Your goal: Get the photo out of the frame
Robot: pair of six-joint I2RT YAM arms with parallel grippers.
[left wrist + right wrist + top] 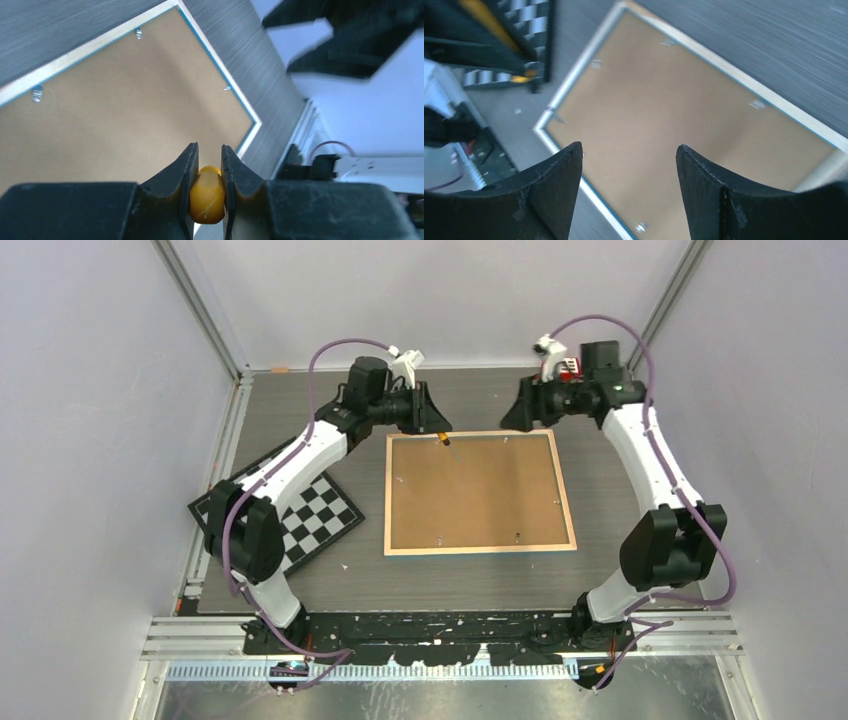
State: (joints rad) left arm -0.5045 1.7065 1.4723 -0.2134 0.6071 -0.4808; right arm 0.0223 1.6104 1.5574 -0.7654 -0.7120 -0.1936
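Note:
The frame (480, 490) lies face down in the middle of the table, showing its brown fibreboard back, light wood edge and a thin blue line. The photo is hidden beneath that board. My left gripper (438, 431) hangs over the frame's far edge, left of centre. In the left wrist view this gripper (210, 147) is shut on a rounded yellow-orange tool (206, 192), with the frame (125, 100) below. My right gripper (513, 423) is near the far edge, right of centre. In the right wrist view it (629, 147) stands open over the board (664, 100), holding nothing.
A black-and-white chequered board (310, 515) lies left of the frame, partly under the left arm. Small metal clips (37, 93) (756, 104) sit along the frame's back edges. Grey walls and metal rails enclose the table on three sides.

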